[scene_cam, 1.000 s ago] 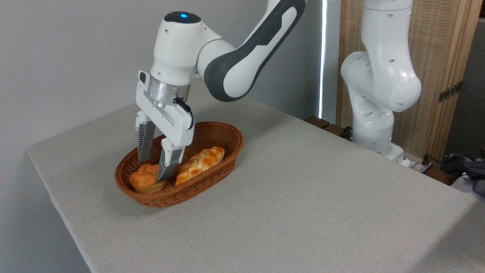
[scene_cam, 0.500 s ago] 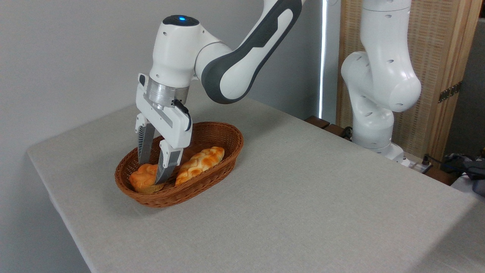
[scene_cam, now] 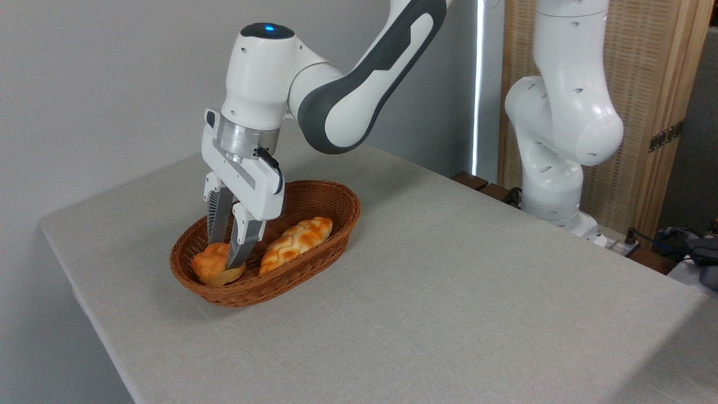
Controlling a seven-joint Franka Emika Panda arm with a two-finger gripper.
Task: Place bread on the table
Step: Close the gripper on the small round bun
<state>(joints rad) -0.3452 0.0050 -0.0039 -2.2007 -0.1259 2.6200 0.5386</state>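
The two fingers (scene_cam: pixel 215 216) point down into the left end of the basket (scene_cam: pixel 331 205) and stand well apart, still closing on the upper right part of the bread (scene_cam: pixel 208 265). The gap between them is still wide, and the near finger covers part of the bun's top, and the grip is still closing on it, though how firmly cannot be told. The gripper (scene_cam: pixel 227 259) hangs from the white arm that comes in from the top middle of the frame, with its wrist just above the basket's rim.

The bread sits low in the basket at its left end, in the lower left of the frame, with its pale base showing at the bottom edge. It appears slightly tipped and squeezed, and whether it rests on the basket floor or is just off it cannot be told. Just to its right, also in the basket, lies a long loaf (scene_cam: pixel 296 238), close to the near finger but seemingly not held.

By this showing, the reach and the grasp are done or nearly done. What is left is most of the job: lifting the bun clear of the rim, carrying it over the table (scene_cam: pixel 449 292), whose wide cloth spreads to the right and front of the basket, then lowering and letting go.
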